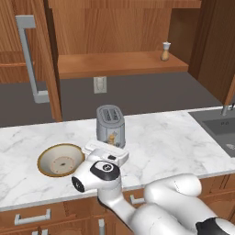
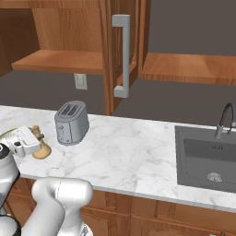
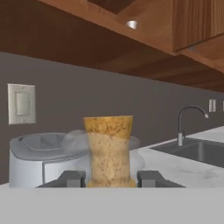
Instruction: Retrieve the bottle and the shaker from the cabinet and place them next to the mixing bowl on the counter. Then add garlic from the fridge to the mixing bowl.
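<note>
The pincer (image 3: 109, 178) grips the cork-topped bottle (image 3: 108, 151) on the marble table (image 1: 165, 137), between toaster (image 1: 110, 123) and mixing bowl (image 1: 60, 159).

A home kitchen, rendered. A white marble counter (image 1: 174, 137) carries a grey two-slot toaster (image 1: 110, 123). To the toaster's right a steel sink (image 2: 207, 161) with a curved faucet (image 2: 223, 120) is set into the counter. Above the toaster hang open wooden cabinets (image 1: 114, 62); behind it, a wall outlet (image 1: 99, 84); below it, wooden drawers (image 1: 32, 218).
</note>
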Available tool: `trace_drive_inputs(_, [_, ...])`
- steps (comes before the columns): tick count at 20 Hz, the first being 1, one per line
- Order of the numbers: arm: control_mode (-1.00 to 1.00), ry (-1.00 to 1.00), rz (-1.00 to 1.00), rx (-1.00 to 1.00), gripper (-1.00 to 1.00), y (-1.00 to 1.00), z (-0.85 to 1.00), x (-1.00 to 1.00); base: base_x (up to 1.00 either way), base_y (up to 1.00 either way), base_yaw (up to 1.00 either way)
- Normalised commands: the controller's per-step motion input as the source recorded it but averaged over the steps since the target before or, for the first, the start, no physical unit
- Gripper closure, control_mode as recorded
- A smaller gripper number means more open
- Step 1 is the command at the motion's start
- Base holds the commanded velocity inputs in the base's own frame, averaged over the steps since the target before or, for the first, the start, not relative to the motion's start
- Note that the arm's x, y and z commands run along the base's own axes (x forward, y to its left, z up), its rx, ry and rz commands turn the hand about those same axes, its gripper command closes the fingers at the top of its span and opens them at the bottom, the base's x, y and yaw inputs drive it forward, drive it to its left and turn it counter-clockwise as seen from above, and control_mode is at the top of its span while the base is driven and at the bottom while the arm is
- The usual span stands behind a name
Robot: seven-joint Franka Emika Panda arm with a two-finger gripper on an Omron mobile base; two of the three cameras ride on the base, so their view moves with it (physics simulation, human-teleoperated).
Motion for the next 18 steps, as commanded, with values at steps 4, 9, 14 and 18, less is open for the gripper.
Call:
trace_drive_inputs(4, [-1.00,-0.01,0.00,0.00,1.00,0.11,-0.35,0.33,0.00,0.00,0.00])
trace_drive_inputs(9, [-1.00,-0.05,0.00,0.03,1.00,0.24,-0.12,0.18,0.00,0.00,0.00])
trace_drive_inputs(14, [-1.00,-0.04,0.00,0.05,1.00,0.05,-0.01,0.21,0.00,0.00,0.00])
trace_drive_inputs(18, [-1.00,-0.12,0.00,0.00,1.00,0.00,-0.41,0.32,0.00,0.00,0.00])
